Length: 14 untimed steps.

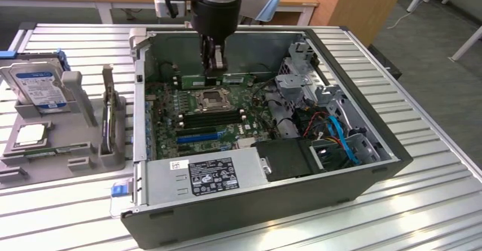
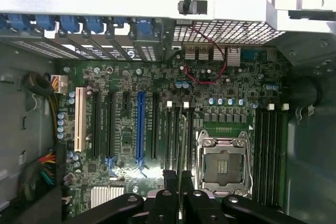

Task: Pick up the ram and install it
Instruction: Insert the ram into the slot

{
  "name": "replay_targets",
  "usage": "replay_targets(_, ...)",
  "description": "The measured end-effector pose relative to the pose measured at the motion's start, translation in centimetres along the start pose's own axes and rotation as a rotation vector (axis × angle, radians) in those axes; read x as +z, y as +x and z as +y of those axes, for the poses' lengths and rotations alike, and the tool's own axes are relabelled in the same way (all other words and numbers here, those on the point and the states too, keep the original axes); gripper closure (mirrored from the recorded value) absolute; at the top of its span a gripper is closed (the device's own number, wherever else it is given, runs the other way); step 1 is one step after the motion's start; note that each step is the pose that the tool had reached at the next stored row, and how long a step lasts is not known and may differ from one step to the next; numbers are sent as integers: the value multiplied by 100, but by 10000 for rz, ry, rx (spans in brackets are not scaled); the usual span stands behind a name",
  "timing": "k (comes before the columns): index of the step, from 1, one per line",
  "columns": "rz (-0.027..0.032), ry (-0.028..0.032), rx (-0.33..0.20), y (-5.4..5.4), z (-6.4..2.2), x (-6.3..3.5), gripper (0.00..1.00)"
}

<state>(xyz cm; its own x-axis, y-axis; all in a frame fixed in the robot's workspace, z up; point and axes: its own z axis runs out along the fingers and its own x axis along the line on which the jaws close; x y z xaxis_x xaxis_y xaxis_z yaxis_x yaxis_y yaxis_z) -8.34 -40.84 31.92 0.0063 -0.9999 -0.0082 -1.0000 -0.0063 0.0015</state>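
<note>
While the claw (image 1: 214, 58) pinches the ram (image 2: 181, 148) narrowly, edge-on above the motherboard slots (image 2: 169, 140) — pick-up looks done — seating it is not yet done.

Nothing legible anywhere.

On the drive (image 1: 30, 68): blue-and-white label (image 1: 39, 88), print too small to read.

On the power supply (image 1: 162, 184): black label (image 1: 213, 177) crowded with white lines and small marks, none readable. Just beside it, toward the exterior view's left, a white sticker (image 1: 179, 164) with dark marks, perhaps a barcode, also unreadable.

On the motherboard (image 2: 126, 129) in the wrist view: tiny pale printing beside slots and parts, not to be made out.
</note>
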Motion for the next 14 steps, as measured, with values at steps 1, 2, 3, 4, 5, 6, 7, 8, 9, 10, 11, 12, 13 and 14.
replay_targets(1, 0, 0, 0, -5, 0, 18, 86)
replay_targets(2, -1, 1, 0, -9, 0, 37, 86)
replay_targets(3, -1, 0, 0, -13, 0, 54, 86)
replay_targets(4, -1, 0, 0, -16, -1, 72, 86)
replay_targets(5, -1, 0, -1, -18, -1, 90, 86)
replay_targets(6, -1, 0, -1, -19, -1, 109, 86)
replay_targets(7, -1, 0, 0, -19, 0, 127, 86)
replay_targets(8, -1, 0, 0, -19, 0, 145, 86)
replay_targets(9, 0, 0, 0, -19, 0, 163, 86)
replay_targets(10, -1, 0, -1, -19, 0, 181, 86)
replay_targets(11, -1, 0, 0, -19, 0, 199, 86)
replay_targets(12, -1, 0, 0, -19, 0, 217, 86)
replay_targets(13, 0, 0, 0, -19, 0, 235, 86)
replay_targets(14, -1, 1, 0, -19, 0, 255, 86)
